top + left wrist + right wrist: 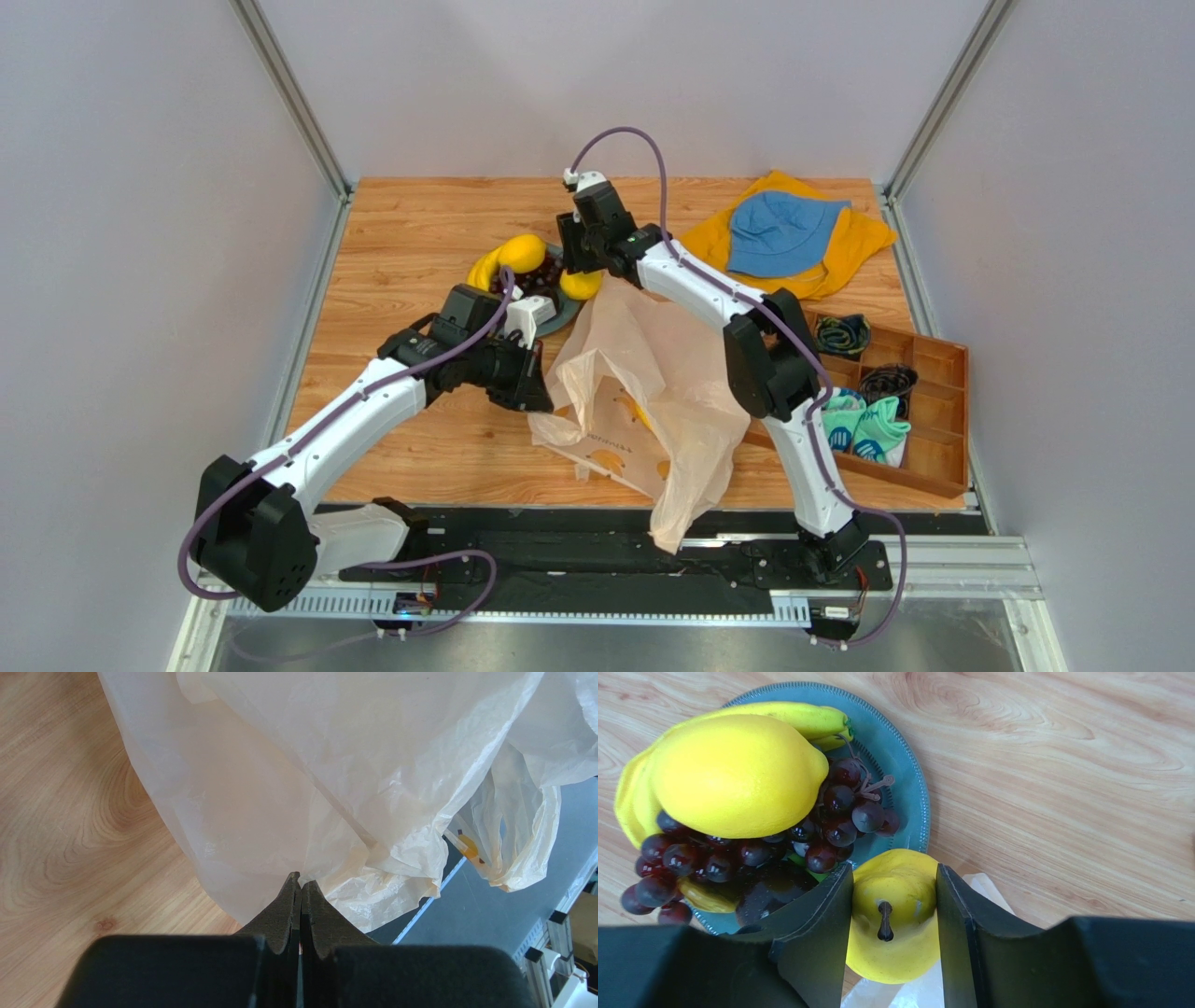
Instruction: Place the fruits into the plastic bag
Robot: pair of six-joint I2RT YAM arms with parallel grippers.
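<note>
While the right gripper [894,876] grips a yellow stemmed fruit [906,906] from both sides, stem upward, the entry stands thus:

- Held fruit: at the rim of the grey-blue plate [910,787], on the bag's side.
- On the plate: lemon [734,773], grapes [836,822], bananas [801,717].
- Plastic bag [652,385]: crumpled just beside the plate, running toward and over the table's near edge.
- Left gripper [301,885]: clenched on a fold at the bag's left side.
- Governing relation: the bag lies nearward of the held fruit, so the carry looks like a short pull back toward the near edge. The bag's mouth cannot be made out.
</note>
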